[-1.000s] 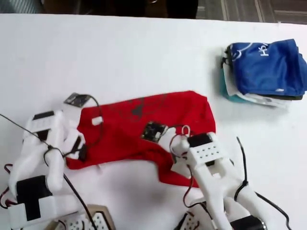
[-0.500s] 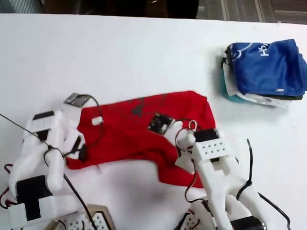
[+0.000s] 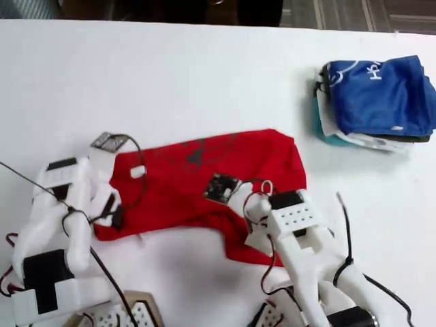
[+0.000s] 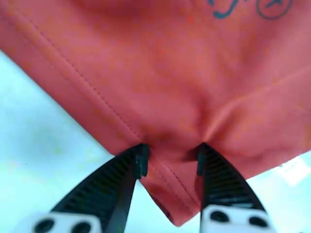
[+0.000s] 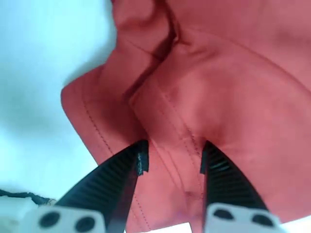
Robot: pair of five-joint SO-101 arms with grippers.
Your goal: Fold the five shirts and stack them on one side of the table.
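Because the shirt [image 3: 197,180] at 6 o'clock on the desk [image 3: 170,75] awaits folding, left fingers [image 4: 141,162] straddle its 8 o'clock corner, apart; right fingers [image 5: 142,162], also apart, its 5 o'clock hem; stack [image 3: 378,99] at 2 o'clock.

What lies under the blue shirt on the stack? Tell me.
Under the blue shirt, a black layer, a white layer and a teal layer peek out at its edge; anything more is covered.

Tan block [image 3: 155,310] at the near edge, perhaps cardboard, dark floor [image 3: 170,10] beyond.
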